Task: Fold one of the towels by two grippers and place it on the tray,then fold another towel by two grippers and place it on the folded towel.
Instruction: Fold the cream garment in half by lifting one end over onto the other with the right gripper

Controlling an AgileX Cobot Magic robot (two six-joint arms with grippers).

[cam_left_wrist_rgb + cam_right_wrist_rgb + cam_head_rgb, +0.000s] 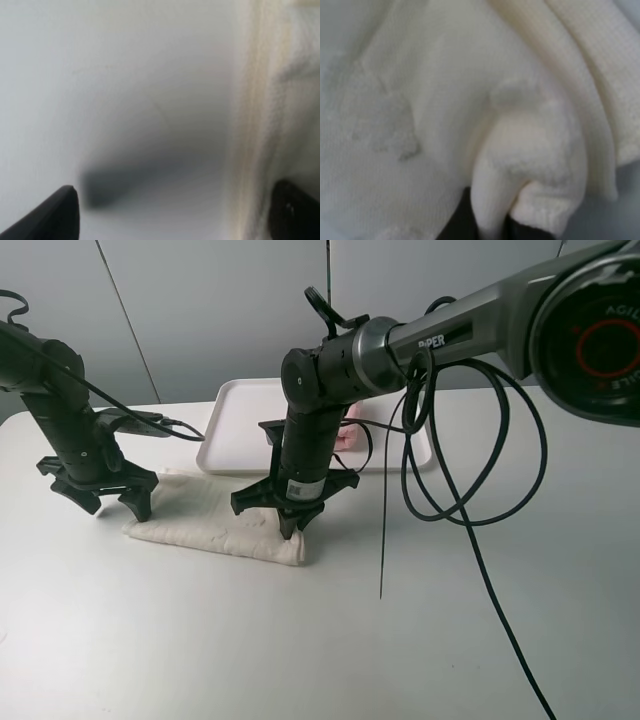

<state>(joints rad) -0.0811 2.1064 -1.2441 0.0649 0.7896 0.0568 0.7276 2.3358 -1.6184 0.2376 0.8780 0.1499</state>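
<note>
The pink towel (349,436) already sits on the tray (240,410); in front of the tray the right hand (289,530) pinches the cream towel (215,530), the left hand (112,505) gapes empty, folding unfinished.

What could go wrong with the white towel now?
1. Only the right claw pinches the white towel; the left claw hangs open at the other end. Lifting now might leave the towel dangling crooked.
2. The right claw grips just a small bunched fold, which might slip out.
3. A loose cable loops near the tray and could drag on the pink towel.
</note>
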